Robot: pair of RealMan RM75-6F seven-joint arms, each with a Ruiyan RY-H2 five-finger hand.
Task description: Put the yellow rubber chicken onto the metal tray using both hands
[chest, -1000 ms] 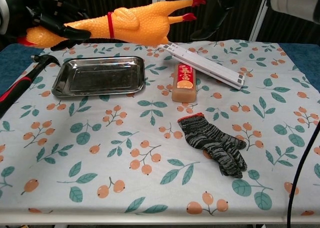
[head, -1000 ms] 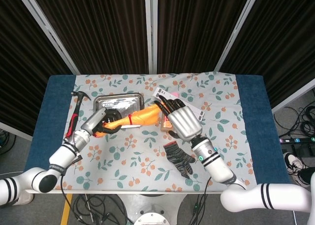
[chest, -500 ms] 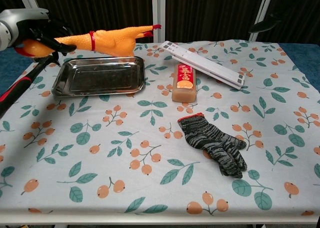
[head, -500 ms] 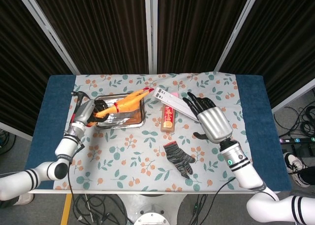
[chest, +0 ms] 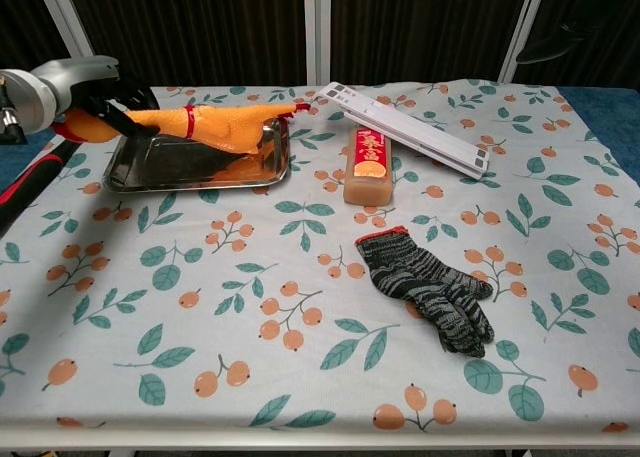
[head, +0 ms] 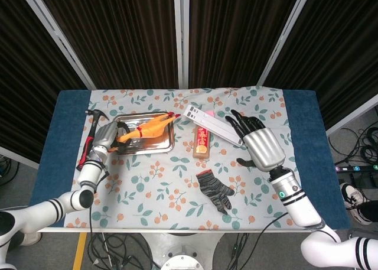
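The yellow rubber chicken (head: pixel 146 129) (chest: pixel 212 125) stretches across the metal tray (head: pixel 167 146) (chest: pixel 150 169) at the back left, its red feet by the tray's far right corner. The body sits low in the tray, with its reflection showing on the metal. My left hand (head: pixel 106 137) (chest: pixel 72 89) grips the chicken's head and neck end over the tray's left rim. My right hand (head: pixel 260 145) hovers over the right half of the table with fingers spread and nothing in it, well apart from the chicken.
A hammer (head: pixel 88 145) (chest: pixel 32 180) with a red and black handle lies left of the tray. An orange bar (head: pixel 201 142) (chest: pixel 368 163) and a long white strip (head: pixel 214 124) (chest: pixel 405 127) lie right of the tray. A dark knitted glove (head: pixel 215 190) (chest: pixel 428 289) lies at centre front.
The left hand has brought the chicken down from above the tray into it. The right hand let go of the chicken a second ago and has drawn back to the right.
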